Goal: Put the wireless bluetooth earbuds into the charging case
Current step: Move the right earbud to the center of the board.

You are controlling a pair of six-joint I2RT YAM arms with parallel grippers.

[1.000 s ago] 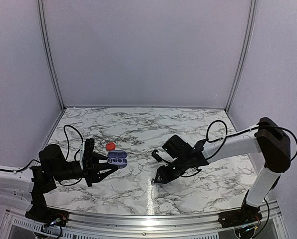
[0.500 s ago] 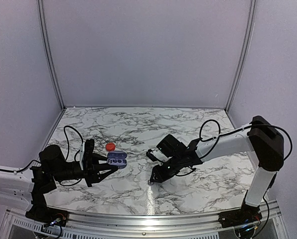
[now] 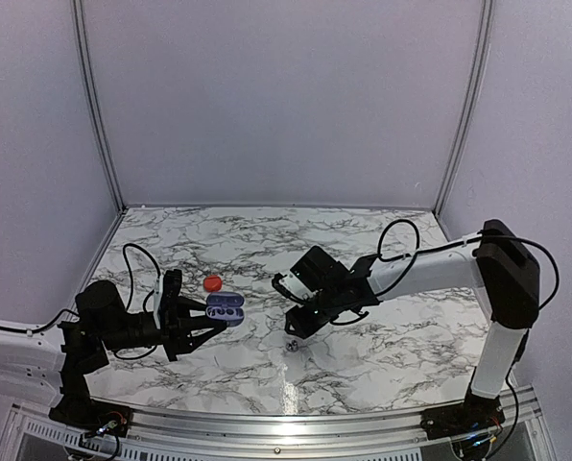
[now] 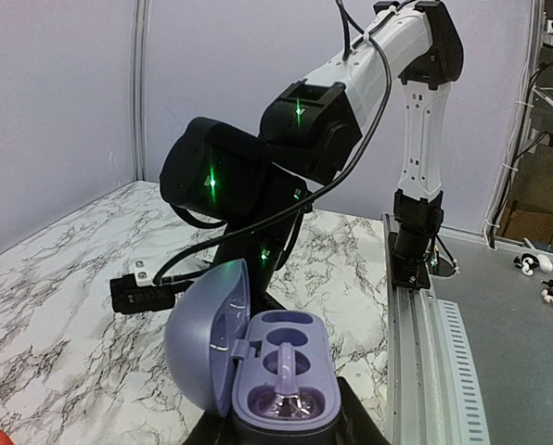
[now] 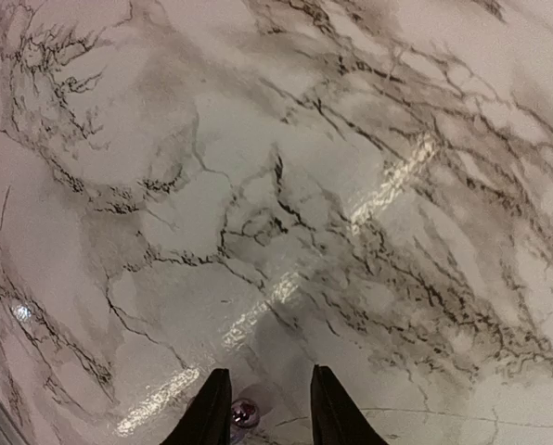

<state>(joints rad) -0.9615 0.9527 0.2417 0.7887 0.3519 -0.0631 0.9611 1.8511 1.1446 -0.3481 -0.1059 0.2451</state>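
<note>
Open marble tabletop (image 3: 262, 322) separates case (image 3: 226, 307) and right end effector (image 5: 265, 408); red object (image 3: 212, 283) flanks the case.

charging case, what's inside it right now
In the charging case, a silvery earbud sits in the near well; the far well looks empty. The left gripper hides its base.

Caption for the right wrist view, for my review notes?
Right gripper, open, over the marble table, a tiny silvery earbud in the gap.
</note>
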